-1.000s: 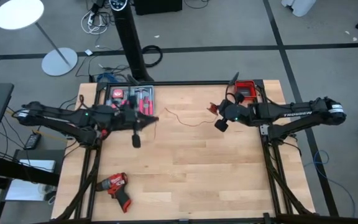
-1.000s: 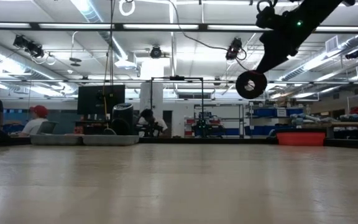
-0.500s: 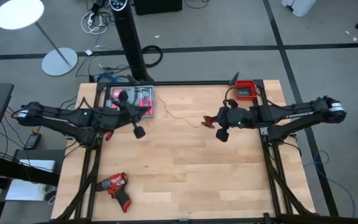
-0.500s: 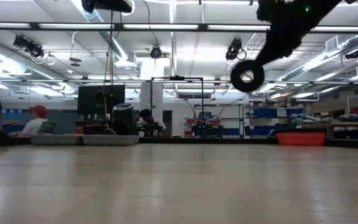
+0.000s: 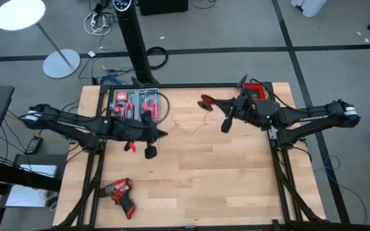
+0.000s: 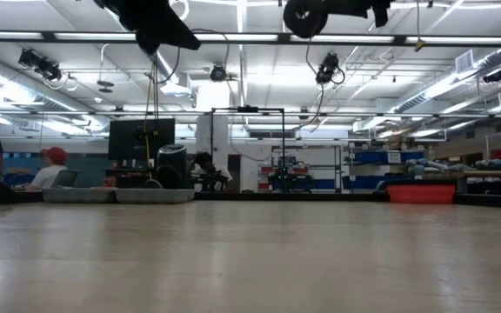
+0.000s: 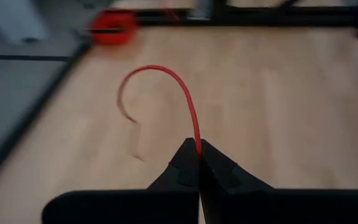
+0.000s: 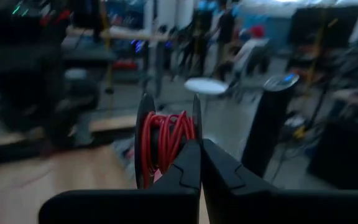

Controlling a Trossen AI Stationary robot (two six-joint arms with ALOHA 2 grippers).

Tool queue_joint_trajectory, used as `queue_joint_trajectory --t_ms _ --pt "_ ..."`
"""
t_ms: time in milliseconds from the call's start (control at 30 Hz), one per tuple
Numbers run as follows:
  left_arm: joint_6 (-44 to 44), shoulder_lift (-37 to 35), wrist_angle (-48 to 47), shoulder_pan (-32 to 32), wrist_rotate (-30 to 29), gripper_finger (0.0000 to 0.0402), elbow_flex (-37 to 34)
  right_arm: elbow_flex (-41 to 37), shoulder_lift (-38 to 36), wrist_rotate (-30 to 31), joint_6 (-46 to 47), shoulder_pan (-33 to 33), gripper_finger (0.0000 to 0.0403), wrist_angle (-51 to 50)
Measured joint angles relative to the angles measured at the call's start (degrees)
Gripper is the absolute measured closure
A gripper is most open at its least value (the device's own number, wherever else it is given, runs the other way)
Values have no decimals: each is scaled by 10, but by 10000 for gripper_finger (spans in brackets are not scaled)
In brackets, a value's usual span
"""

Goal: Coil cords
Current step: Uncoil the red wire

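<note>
Red wire [image 7: 188,102]: pinched in left gripper [image 7: 199,163], spool [image 8: 165,140] clamped in right gripper [image 8: 200,163]; risk, wire slips free if pulled taut.

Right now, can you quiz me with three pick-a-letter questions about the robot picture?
1. Where is the drill?
A. near the table's front left corner
B. in the tool tray
C. in the right gripper

2. What colour is the wire pinched by the left gripper?
A. blue
B. red
C. green

3. How are the right gripper's fingers?
A. wide open
B. shut on the spool
C. missing

Answers:
1. A, the high view shows it lying there alone.
2. B, the left wrist view shows a red wire curving up from the shut fingers.
3. B, the right wrist view shows them closed at the spool of red wire.
</note>
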Motion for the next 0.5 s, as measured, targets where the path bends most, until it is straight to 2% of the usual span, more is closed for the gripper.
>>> queue_joint_trajectory --t_ms 167,400,500 --pt "16 56 71 -2 132 401 0 0 13 72 -87 0 403 67" --pt "29 84 217 -3 397 402 0 0 27 157 -185 -17 403 66" --pt "30 66 249 -3 429 402 0 0 27 175 -191 -22 403 23"
